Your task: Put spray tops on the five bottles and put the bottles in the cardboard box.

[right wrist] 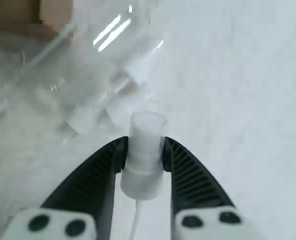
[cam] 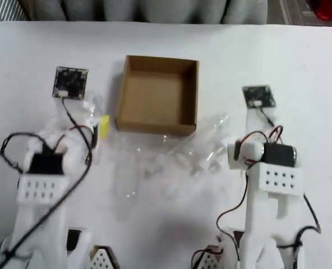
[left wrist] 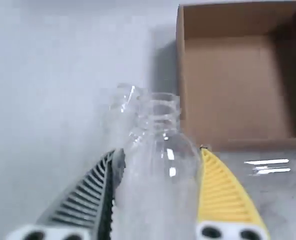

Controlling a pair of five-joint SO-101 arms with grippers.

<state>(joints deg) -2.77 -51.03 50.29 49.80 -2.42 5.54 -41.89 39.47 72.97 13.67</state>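
Note:
My left gripper (left wrist: 158, 154) is shut on a clear plastic bottle (left wrist: 160, 170), held between its grey and yellow fingers. The bottle's threaded neck is open, with no top on it. A second clear bottle (left wrist: 124, 100) shows just behind it. My right gripper (right wrist: 144, 145) is shut on a white spray top (right wrist: 144, 160) with its thin tube hanging below. The open cardboard box (cam: 159, 95) stands at the back middle of the table with nothing inside. Several clear bottles (cam: 202, 151) lie in front of the box between the arms.
The left arm (cam: 42, 174) stands front left and the right arm (cam: 272, 174) front right. Cables hang off both. In the right wrist view, bottles and white tops (right wrist: 88, 70) lie close beyond the held top. The box wall (left wrist: 185, 75) is beside the left bottle.

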